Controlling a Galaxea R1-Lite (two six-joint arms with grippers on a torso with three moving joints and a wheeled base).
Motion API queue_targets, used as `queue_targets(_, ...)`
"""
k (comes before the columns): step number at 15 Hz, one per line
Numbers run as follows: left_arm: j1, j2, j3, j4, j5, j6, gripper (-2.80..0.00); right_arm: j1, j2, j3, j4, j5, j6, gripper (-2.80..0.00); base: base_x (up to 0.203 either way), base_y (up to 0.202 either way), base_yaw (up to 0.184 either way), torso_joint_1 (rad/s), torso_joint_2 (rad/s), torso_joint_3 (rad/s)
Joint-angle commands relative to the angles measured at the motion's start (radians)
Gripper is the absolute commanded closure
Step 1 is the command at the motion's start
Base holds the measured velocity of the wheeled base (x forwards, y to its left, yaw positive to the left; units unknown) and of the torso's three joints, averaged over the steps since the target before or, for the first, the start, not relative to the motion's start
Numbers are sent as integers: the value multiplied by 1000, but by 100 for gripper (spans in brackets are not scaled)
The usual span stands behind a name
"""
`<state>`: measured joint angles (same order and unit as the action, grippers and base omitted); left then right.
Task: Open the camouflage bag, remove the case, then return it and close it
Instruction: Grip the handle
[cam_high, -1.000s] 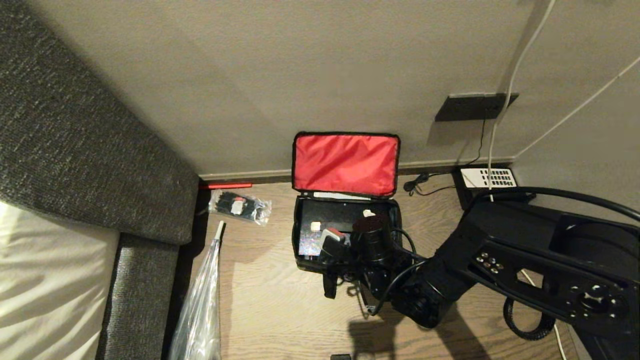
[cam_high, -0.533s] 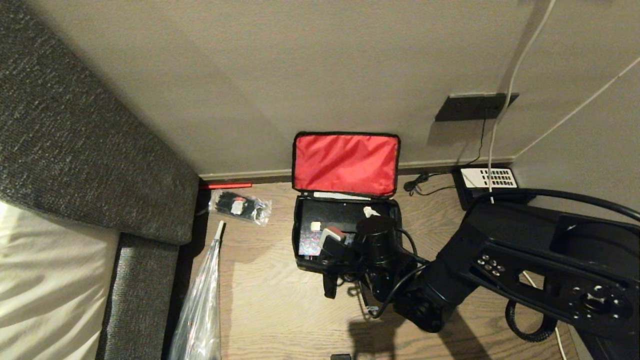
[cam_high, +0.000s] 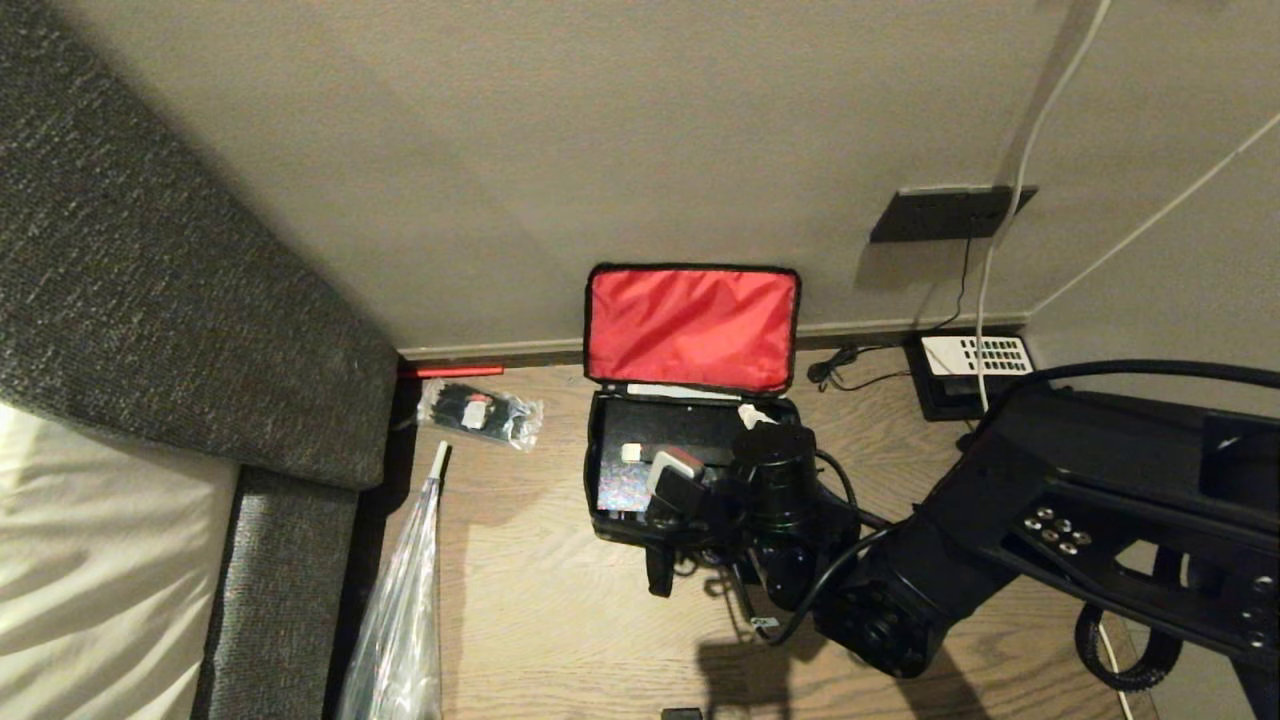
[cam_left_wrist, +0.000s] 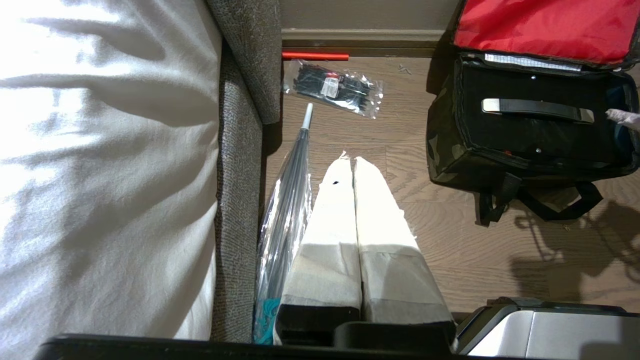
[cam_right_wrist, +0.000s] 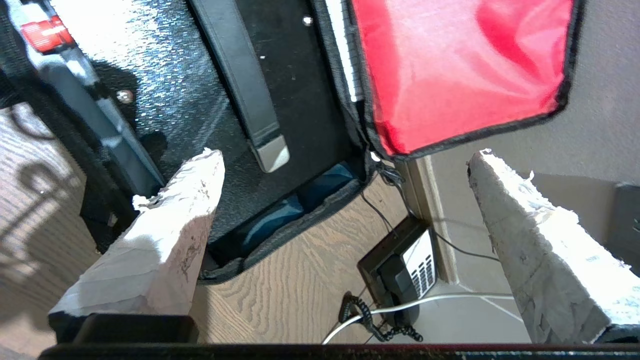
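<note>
Hovering released over the camouflage bag (cam_high: 615, 505), the right pincer (cam_right_wrist: 345, 165) has the case (cam_high: 670, 430) at ten o'clock, handle crosswise.

Right hand (cam_right_wrist: 345, 155) agape, left hand (cam_left_wrist: 350, 165) closed

One camouflage bag (cam_high: 612, 520), its one lid (cam_high: 690, 328) showing red lining. One black case (cam_left_wrist: 530, 127) inside it, with one handle (cam_left_wrist: 537, 109). One clear packet (cam_high: 480, 412) of black items. One telephone (cam_high: 975, 360). One wrapped umbrella (cam_high: 405, 610). One red stick (cam_high: 452, 371). One wall socket plate (cam_high: 945, 212). Two grippers: the left (cam_left_wrist: 348, 165) and the right (cam_right_wrist: 345, 160).
</note>
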<state>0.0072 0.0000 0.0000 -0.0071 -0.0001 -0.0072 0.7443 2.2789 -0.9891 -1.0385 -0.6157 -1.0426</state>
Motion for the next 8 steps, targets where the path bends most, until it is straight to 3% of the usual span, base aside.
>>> queue_targets(1,0,0,2,1,0,-4,0,2,-29,15,-4,-10,-6,-280,0,0,0,0,0,0)
queue_targets(8,0,0,2,-1,2,-5,0,1,-32,17,-6,-27,-5,-280,0,0,0,0,0,0)
